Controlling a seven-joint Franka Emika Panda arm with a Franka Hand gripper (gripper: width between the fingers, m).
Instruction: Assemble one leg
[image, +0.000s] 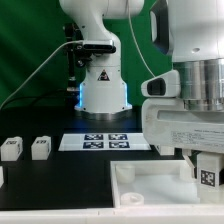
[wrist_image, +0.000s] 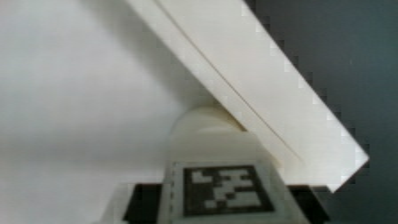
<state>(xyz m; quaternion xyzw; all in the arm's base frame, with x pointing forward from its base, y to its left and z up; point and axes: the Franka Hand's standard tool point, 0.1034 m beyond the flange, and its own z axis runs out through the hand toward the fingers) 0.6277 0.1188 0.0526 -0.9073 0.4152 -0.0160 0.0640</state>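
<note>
My gripper (image: 207, 176) is at the exterior view's right, shut on a white leg (image: 207, 172) with a black-and-white tag. It holds the leg upright over the right end of the large flat white panel (image: 150, 186). In the wrist view the leg (wrist_image: 221, 170) fills the middle between the dark fingers (wrist_image: 150, 203), its tip against the panel (wrist_image: 89, 110) near the raised rim. Two more legs (image: 11, 149) (image: 41, 148) lie on the black table at the exterior view's left.
The marker board (image: 103, 142) lies flat in front of the arm's base (image: 103, 90). A round corner socket (image: 124, 173) shows on the panel's near-left corner. A third white part shows at the left edge (image: 2, 176).
</note>
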